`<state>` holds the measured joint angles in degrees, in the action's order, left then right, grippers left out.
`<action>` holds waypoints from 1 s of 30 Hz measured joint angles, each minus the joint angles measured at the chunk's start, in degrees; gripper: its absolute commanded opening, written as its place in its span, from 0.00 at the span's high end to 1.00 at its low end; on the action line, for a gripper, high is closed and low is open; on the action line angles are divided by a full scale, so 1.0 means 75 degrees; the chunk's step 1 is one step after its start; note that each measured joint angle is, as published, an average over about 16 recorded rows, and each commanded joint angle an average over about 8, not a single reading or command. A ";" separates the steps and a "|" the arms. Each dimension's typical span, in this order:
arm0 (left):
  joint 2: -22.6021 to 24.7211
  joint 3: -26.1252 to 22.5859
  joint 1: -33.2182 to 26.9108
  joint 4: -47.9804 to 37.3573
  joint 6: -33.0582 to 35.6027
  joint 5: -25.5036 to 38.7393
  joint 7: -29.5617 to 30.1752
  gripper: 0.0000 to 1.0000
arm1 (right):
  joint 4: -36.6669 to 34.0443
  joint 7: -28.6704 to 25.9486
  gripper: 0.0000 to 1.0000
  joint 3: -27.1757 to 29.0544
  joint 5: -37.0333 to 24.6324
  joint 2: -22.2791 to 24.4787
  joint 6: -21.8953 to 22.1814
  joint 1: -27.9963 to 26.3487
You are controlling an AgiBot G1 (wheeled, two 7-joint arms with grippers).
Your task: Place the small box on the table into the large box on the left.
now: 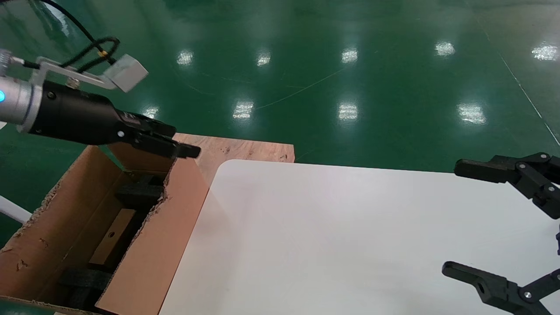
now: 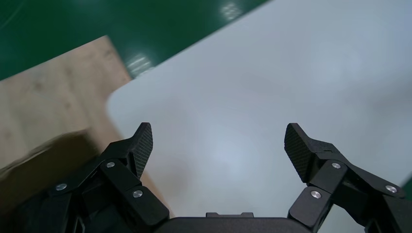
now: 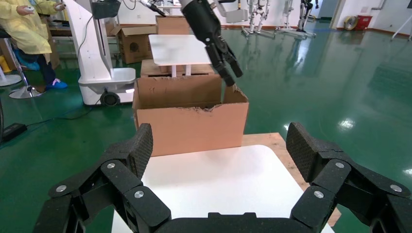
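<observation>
lies flat inside large box [image 1: 65, 227], small box [image 1: 111, 240], well below left gripper [image 1: 186, 151] hovering empty with jaws spread over carton's far corner beside table [image 1: 350, 236]; right gripper [image 1: 455, 218] parked wide open.

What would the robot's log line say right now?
left gripper: open, above large box | small box: inside | right gripper: open, idle over table

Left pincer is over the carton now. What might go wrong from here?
1. The left pincer hangs open just above the carton's ragged rim; dropping as it swings away, it may snag the torn edge.
2. The small box lies deep between black foam pieces; it may be sitting tilted or jammed.
</observation>
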<state>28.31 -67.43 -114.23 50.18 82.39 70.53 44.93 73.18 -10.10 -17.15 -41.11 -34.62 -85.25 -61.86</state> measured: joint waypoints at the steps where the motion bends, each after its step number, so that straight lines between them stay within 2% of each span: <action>1: 0.0016 0.0078 0.0082 0.0021 0.0004 -0.0040 -0.0057 0.00 | 0.0000 0.0000 0.00 0.0000 0.0000 0.0000 0.0000 0.0000; 30: 0.0457 0.3488 0.3574 0.1584 0.0224 -0.1944 -0.2321 0.00 | -0.0003 0.0006 0.00 -0.0011 0.0006 0.0003 0.0002 -0.0004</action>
<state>31.74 -41.26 -87.43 62.05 84.07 55.95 27.52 73.15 -10.06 -17.23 -41.07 -34.59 -85.24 -61.88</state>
